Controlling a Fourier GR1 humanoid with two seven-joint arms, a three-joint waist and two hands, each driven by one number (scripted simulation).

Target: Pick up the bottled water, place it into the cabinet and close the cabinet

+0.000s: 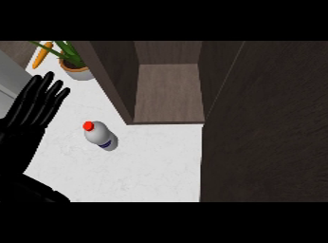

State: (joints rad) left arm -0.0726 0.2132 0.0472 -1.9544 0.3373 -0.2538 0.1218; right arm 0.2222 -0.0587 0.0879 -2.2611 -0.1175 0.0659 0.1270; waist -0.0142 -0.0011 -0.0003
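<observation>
L hand (34,107) resting at frame left, fingers straight & spread, holding nothing | bottled water (99,135) standing mid-left on counter (146,166), apart from hand | cabinet (168,90) sitting open, upper center | risk: reaching fingers nudging bottle, tipping it

Your left hand (28,111) rests open at nine o'clock, fingers (49,90) straight, pointing toward one o'clock; your right hand is out of view.

- Bare white bench (149,166) surrounds the bottled water (100,136) on every side.
- Beyond the bottle, the cabinet (168,90) stands open-fronted.
- Right of the bottle, the dark cabinet door (272,128) walls off the bench.
- Far-left of the bottle sits a potted plant (74,64).
</observation>
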